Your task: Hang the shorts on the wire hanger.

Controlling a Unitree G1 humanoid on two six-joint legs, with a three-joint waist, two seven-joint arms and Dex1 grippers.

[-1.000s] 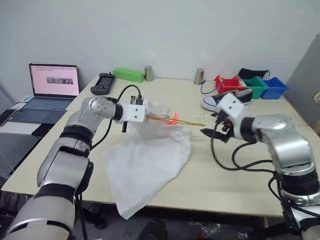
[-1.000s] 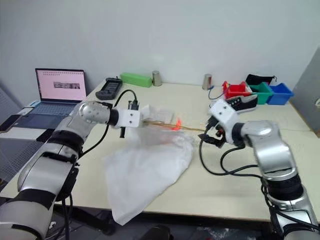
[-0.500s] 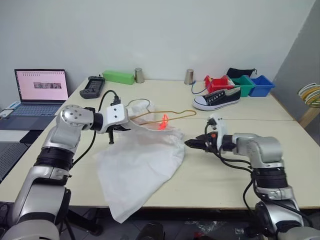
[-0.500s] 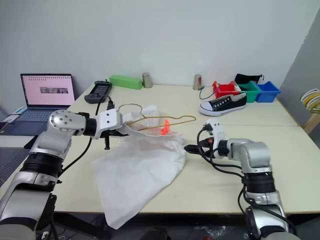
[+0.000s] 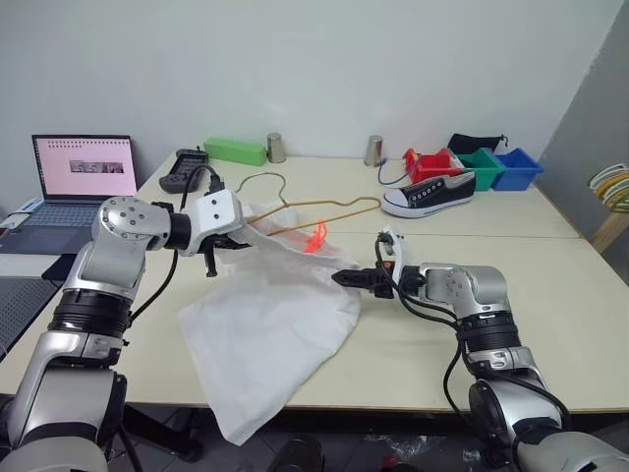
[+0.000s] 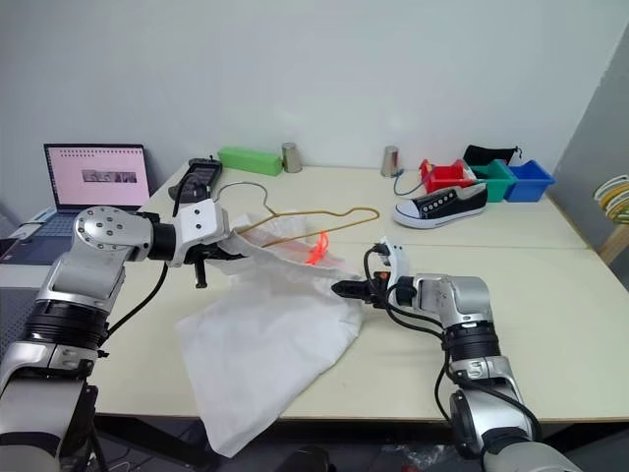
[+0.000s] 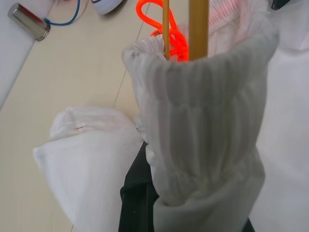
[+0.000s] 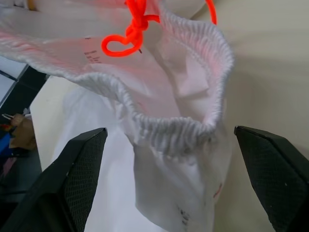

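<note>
Left claw (image 5: 239,239) raised, right claw (image 5: 346,279) lowered

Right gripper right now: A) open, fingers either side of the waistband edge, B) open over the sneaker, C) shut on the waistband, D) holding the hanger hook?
A: the right gripper stands open with the shorts waistband between its spread fingers.

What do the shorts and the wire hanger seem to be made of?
The shorts: thin white woven fabric, matte, probably synthetic; it wrinkles and gathers at the elastic waistband. The wire hanger: thin bare wire, likely metal, with a yellowish-tan coating, smooth.
</note>
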